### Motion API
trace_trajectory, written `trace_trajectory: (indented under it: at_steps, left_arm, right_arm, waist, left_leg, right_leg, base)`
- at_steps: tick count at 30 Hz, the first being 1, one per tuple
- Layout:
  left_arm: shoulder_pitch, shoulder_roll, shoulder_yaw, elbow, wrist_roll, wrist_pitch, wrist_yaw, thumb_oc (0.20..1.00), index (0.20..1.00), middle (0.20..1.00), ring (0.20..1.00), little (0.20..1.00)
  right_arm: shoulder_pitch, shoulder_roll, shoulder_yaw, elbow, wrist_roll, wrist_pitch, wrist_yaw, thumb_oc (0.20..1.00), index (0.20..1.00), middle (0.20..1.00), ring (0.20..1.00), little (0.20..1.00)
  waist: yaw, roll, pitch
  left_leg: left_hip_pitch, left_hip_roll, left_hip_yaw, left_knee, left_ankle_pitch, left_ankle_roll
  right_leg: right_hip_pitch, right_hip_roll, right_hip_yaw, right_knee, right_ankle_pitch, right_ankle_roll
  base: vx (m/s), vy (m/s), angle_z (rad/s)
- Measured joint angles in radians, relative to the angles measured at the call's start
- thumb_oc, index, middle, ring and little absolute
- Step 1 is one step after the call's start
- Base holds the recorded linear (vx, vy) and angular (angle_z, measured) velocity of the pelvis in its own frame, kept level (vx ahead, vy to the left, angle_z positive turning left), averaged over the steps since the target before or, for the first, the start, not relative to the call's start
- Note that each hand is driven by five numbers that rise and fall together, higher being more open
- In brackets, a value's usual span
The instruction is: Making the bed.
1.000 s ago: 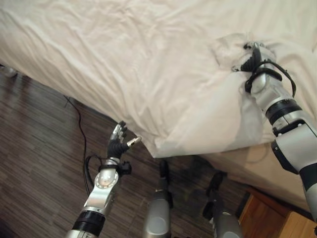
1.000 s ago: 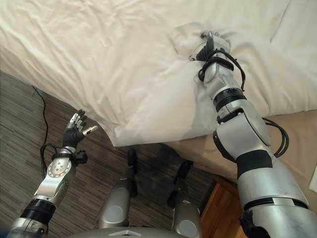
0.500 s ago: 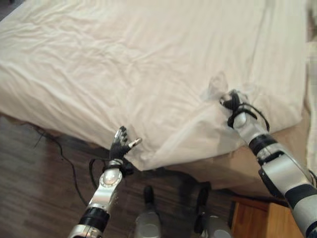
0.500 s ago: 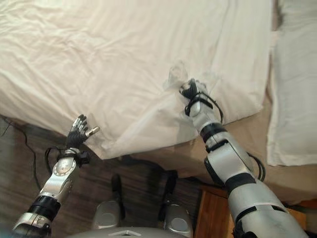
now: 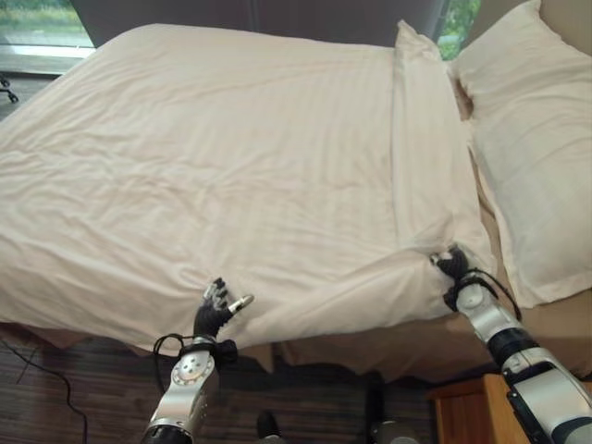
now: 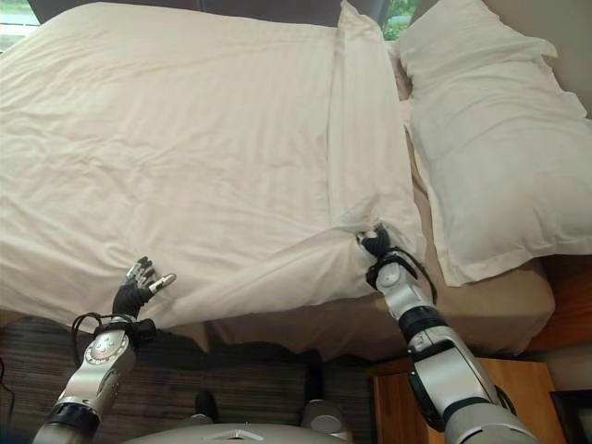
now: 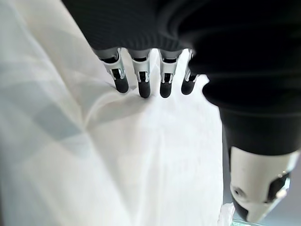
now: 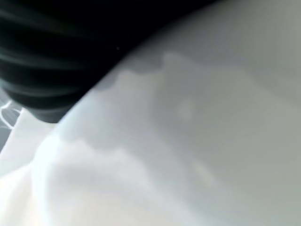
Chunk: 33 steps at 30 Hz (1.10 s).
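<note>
A white duvet [image 5: 231,166] covers most of the bed, with a folded band along its right edge near the pillow. My right hand [image 5: 454,269] is at the duvet's near right corner, shut on a bunch of the cloth, and creases run taut from it across the front edge. In the right wrist view the white cloth [image 8: 188,141] lies right against the hand. My left hand [image 5: 215,312] is open at the duvet's hanging front edge, its straight fingers [image 7: 143,84] close to the cloth.
A large white pillow [image 5: 536,157] lies at the bed's head on the right. The beige mattress side [image 6: 305,328] shows under the duvet's front edge. A wooden nightstand [image 6: 393,407] stands at the lower right, on dark wood floor [image 5: 74,398].
The camera has swung up, so the whole bed and pillow now show. My right hand has drawn the bunched duvet corner out to the near right edge. My left hand has come close to the front edge.
</note>
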Motion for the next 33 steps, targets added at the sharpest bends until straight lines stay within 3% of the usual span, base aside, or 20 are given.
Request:
trace_trajectory:
  at_steps: [2,3,8,9,10,18,27,33]
  left_arm:
    - [0.008,-0.013,-0.001,0.000,0.000,0.012,-0.008,1.000,1.000,1.000,1.000,1.000]
    - [0.009,-0.019,0.000,-0.003,0.000,0.014,-0.009,1.000,1.000,1.000,1.000,1.000]
    - [0.020,-0.039,0.018,-0.011,0.000,0.018,-0.006,1.000,1.000,1.000,1.000,1.000]
    - [0.019,-0.048,0.025,-0.008,0.000,0.018,-0.004,1.000,1.000,1.000,1.000,1.000]
    - [0.020,-0.051,0.026,-0.008,0.000,0.018,-0.003,1.000,1.000,1.000,1.000,1.000]
    - [0.021,-0.080,0.049,0.021,0.002,0.021,0.027,1.000,1.000,1.000,1.000,1.000]
    - [0.026,-0.070,0.048,0.022,0.002,0.029,0.051,1.000,1.000,1.000,1.000,1.000]
    - [0.043,-0.064,0.053,0.022,0.001,0.031,0.049,1.000,1.000,1.000,1.000,1.000]
  right_arm:
    - [0.043,-0.020,-0.063,-0.010,0.030,0.000,-0.002,0.200,0.200,0.200,0.200,0.200]
    - [0.079,-0.032,-0.063,-0.006,0.040,0.004,-0.002,0.200,0.200,0.200,0.200,0.200]
    - [0.218,-0.012,-0.162,-0.084,0.065,-0.018,-0.006,0.200,0.200,0.200,0.200,0.200]
    - [0.283,0.000,-0.181,-0.097,0.074,-0.020,-0.012,0.862,0.862,0.862,0.862,0.862]
    - [0.314,0.000,-0.181,-0.089,0.076,-0.020,-0.013,1.000,1.000,1.000,1.000,1.000]
    - [0.438,0.072,-0.258,0.005,0.097,0.004,-0.086,1.000,1.000,1.000,1.000,1.000]
    - [0.595,0.113,-0.348,0.483,0.178,0.095,-0.110,1.000,1.000,1.000,1.000,1.000]
    - [0.610,0.105,-0.344,0.449,0.214,0.115,-0.106,1.000,1.000,1.000,1.000,1.000]
  waist:
    - [-0.002,0.018,-0.003]
    - [-0.023,0.025,-0.005]
    - [-0.049,0.029,-0.004]
    - [-0.052,0.027,-0.004]
    - [-0.054,0.026,-0.003]
    - [-0.082,0.000,-0.003]
    - [-0.079,-0.031,-0.004]
    - [-0.075,-0.073,-0.030]
  left_leg:
    - [0.012,-0.006,0.023,-0.001,-0.010,0.007]
    - [0.017,-0.013,0.028,-0.001,-0.013,0.009]
    - [0.042,-0.028,0.067,-0.001,-0.028,0.010]
    - [0.048,-0.027,0.073,-0.001,-0.030,0.009]
    - [0.049,-0.029,0.073,-0.001,-0.033,0.010]
    - [0.072,-0.028,0.097,-0.001,-0.042,0.008]
    - [0.089,-0.017,0.091,-0.001,-0.050,0.007]
    - [0.088,-0.005,0.071,-0.001,-0.050,0.007]
  right_leg:
    - [-0.002,-0.011,0.020,-0.001,0.001,0.002]
    - [-0.001,-0.018,0.024,-0.001,0.003,0.007]
    - [-0.002,-0.022,0.065,0.000,0.008,0.023]
    - [-0.001,-0.022,0.071,0.000,0.007,0.024]
    - [0.000,-0.023,0.071,0.000,0.006,0.025]
    - [0.007,-0.016,0.094,0.000,0.003,0.029]
    - [0.028,-0.013,0.086,0.000,-0.005,0.027]
    - [0.031,-0.002,0.070,0.000,-0.009,0.024]
  base:
    - [-0.03,0.016,-0.26]
    - [-0.03,0.024,-0.22]
    - [-0.02,-0.017,-0.23]
    - [-0.01,-0.034,-0.13]
    - [0.00,-0.035,-0.09]
    - [-0.01,-0.023,-0.09]
    - [0.00,-0.002,0.01]
    - [0.00,0.001,0.01]
